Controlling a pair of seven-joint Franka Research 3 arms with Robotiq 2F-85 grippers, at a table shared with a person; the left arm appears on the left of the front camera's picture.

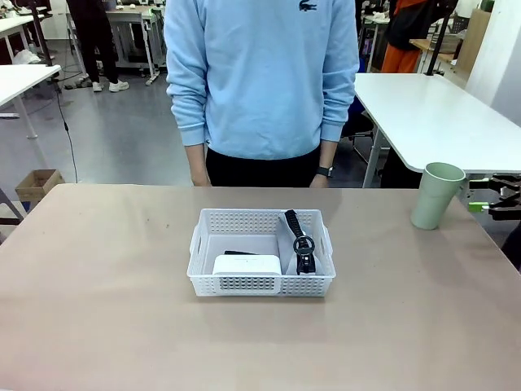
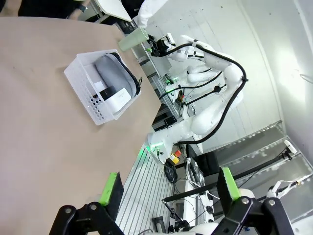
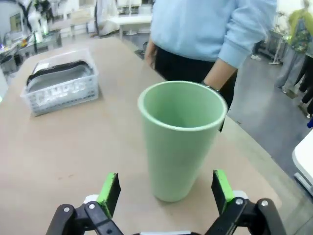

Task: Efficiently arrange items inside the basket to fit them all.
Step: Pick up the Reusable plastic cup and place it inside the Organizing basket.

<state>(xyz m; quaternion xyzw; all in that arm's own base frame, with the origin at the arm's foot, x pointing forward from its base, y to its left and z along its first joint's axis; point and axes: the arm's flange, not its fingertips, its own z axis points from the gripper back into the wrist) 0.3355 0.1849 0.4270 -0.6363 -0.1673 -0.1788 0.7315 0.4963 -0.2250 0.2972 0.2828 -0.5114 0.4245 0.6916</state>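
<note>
R claw [image 3: 165, 188] wide open & empty, pale green cup [image 3: 182, 142] upright just ahead of its pads [image 3: 110, 188], basket [image 3: 58, 95] well beyond; off-centre closing could tip cup on counter [image 3: 98, 147].

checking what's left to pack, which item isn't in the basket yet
The pale green cup: it stands upright on the bare table, well off to the robot's right. The grey pouch and the white box lie inside the basket.

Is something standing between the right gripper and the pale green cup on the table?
Nothing visible does. The pale green cup stands upright on the tan table, directly ahead of the right gripper, whose jaws stand open just short of it.
</note>
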